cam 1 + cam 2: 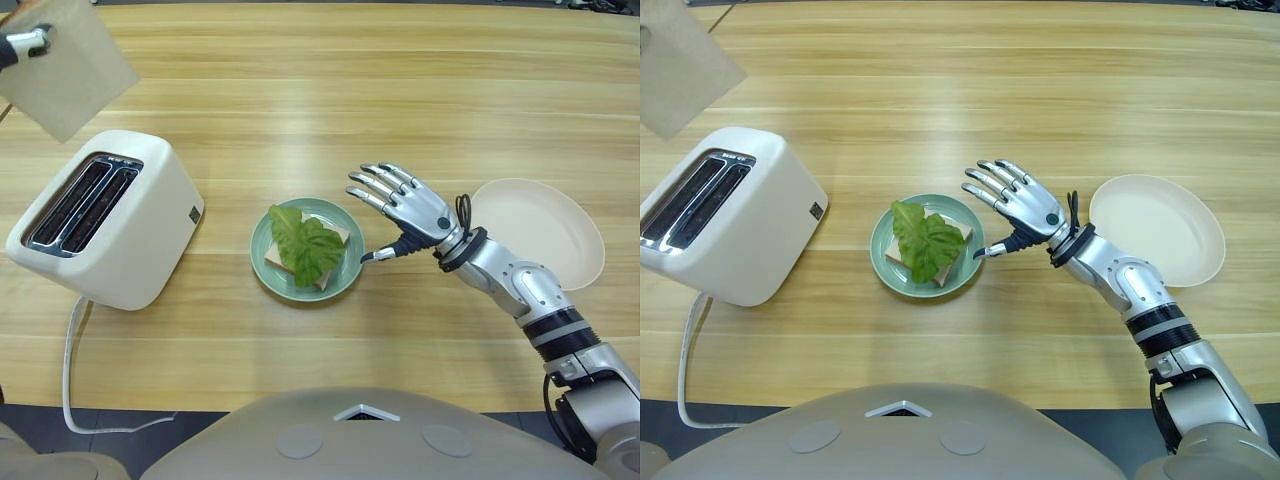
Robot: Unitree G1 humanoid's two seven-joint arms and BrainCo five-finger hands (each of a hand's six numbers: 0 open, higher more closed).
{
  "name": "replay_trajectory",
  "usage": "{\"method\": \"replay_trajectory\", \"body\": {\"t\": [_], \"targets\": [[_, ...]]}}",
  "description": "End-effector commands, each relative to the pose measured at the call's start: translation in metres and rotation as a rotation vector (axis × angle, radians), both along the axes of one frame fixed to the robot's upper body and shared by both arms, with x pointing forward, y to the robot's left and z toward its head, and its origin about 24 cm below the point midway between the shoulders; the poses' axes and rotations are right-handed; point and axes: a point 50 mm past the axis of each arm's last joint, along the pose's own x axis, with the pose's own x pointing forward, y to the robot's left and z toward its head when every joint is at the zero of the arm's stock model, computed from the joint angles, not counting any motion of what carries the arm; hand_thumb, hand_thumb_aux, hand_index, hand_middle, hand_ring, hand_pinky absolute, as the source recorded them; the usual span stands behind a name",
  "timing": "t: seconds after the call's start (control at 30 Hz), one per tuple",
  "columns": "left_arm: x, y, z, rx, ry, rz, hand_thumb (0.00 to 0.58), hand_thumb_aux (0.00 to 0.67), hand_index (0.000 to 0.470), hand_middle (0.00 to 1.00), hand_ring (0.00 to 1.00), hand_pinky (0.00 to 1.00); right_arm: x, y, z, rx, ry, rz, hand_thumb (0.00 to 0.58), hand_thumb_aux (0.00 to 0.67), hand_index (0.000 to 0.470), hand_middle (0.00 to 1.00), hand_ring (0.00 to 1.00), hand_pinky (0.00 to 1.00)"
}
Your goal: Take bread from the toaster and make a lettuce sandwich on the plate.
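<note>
- Left eye view: the toaster (pixel 120 215) stands at the left, both slots dark and looking empty, its cable (pixel 68 370) trailing towards the near edge of the table
- Far left, above the toaster, the left hand (pixel 25 43) pinches the held slice (pixel 65 70) by one edge; the bread hangs tilted in the air, well apart from the green plate (pixel 345 278)
- On that plate in the middle lies the bottom slice (pixel 272 258) with the lettuce (pixel 305 245) draped over it
- The right hand (pixel 415 205) is just right of the plate, released, fingers spread and grasping nothing, thumb close to the rim; a cream plate (pixel 545 235) sits beyond it to the right
- Right eye view: same layout; the lettuce (pixel 925 240) overhangs the bread on its far left side, and the right hand (pixel 1025 205) hovers beside the green plate (pixel 970 270)
- What could go wrong, to my eye: gripped only at an edge, the held slice could slip or swing on the way across; set down crooked, it could drag the leaf off; the thumb so near the rim could nudge the plate out from under it
</note>
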Motion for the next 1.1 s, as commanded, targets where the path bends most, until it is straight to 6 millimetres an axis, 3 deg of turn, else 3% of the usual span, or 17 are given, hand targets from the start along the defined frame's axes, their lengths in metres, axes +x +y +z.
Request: {"method": "replay_trajectory", "body": {"t": [0.03,0.17,0.37,0.67,0.8,1.1], "targets": [[0.016,-0.021,0.000,-0.070,0.002,-0.119,0.580,0.670,0.470,0.00,0.00,0.00,0.009,-0.001,0.006,0.011,-0.026,-0.037,0.000,0.000,0.000,0.00,0.00,0.00],[0.037,-0.064,-0.030,-0.141,0.156,-0.354,0.580,0.670,0.470,0.00,0.00,0.00,0.025,-0.018,0.020,0.108,-0.059,-0.167,0.000,0.000,0.000,0.00,0.00,0.00],[0.066,-0.114,-0.079,-0.053,0.290,-0.661,0.580,0.670,0.470,0.00,0.00,0.00,0.037,-0.039,0.047,0.320,-0.076,-0.259,0.000,0.000,0.000,0.00,0.00,0.00],[0.081,-0.152,-0.133,0.170,0.421,-1.012,0.580,0.670,0.470,0.00,0.00,0.00,0.033,-0.030,0.053,0.366,-0.026,-0.128,0.000,0.000,0.000,0.00,0.00,0.00],[0.078,-0.160,-0.140,0.226,0.488,-1.125,0.580,0.670,0.470,0.00,0.00,0.00,0.023,-0.023,0.054,0.358,-0.006,-0.038,0.000,0.000,0.000,0.00,0.00,0.00],[0.084,-0.170,-0.133,0.268,0.620,-1.225,0.580,0.670,0.470,0.00,0.00,0.00,0.008,-0.015,0.058,0.403,0.065,0.072,0.000,0.000,0.000,0.00,0.00,0.00]]}}
